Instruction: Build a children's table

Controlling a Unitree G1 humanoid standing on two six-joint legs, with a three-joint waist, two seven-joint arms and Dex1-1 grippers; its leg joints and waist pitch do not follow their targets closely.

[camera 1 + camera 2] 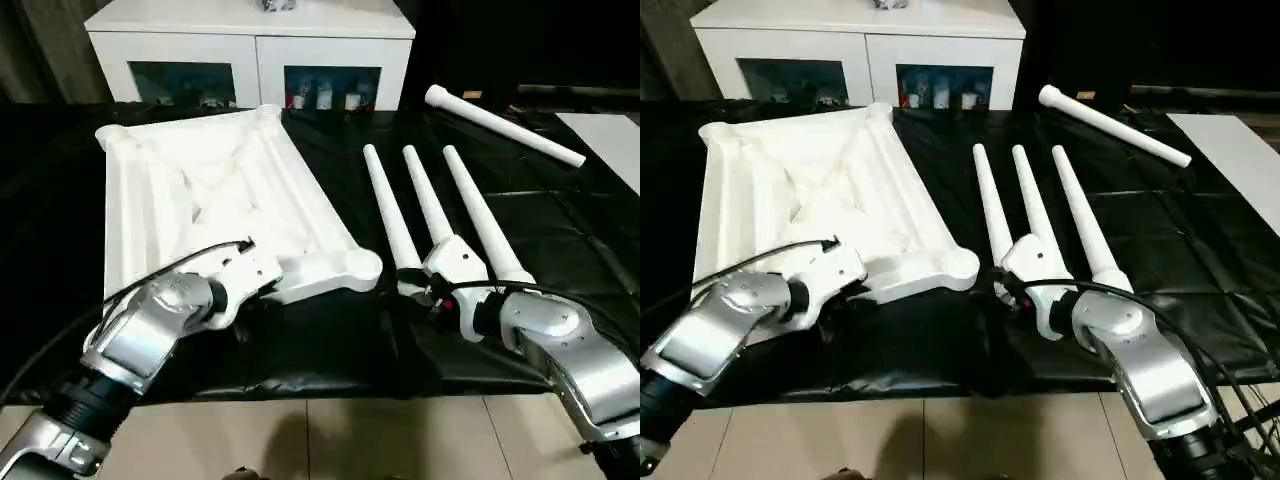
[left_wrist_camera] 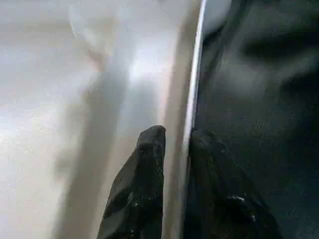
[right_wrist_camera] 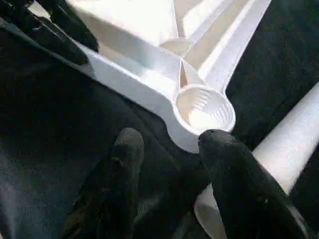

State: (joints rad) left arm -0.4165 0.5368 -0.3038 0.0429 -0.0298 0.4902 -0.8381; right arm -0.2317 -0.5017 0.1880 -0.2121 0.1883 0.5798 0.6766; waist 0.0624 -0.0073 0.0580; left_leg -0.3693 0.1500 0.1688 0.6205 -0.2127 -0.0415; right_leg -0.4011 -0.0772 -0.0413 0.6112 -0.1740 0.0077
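- White plastic tabletop (image 1: 215,195) lies upside down on the black-covered surface (image 1: 330,340), ribbed underside up, on the robot's left; a round leg socket (image 3: 204,107) marks its near right corner.
- Left hand (image 2: 174,149): its two black fingers (image 2: 142,184) are closed on the tabletop's thin near rim, one on each side of it.
- Three white tapering legs (image 1: 430,205) lie side by side just right of the tabletop, thick ends toward the robot.
- Fourth leg (image 1: 503,124) lies apart, slanted, farther back on the right.
- Right hand (image 3: 169,142) rests at the thick ends of the three legs, fingers spread, gripping nothing, near the corner socket.
- White cabinet (image 1: 250,45) with glass-fronted doors stands behind the surface.
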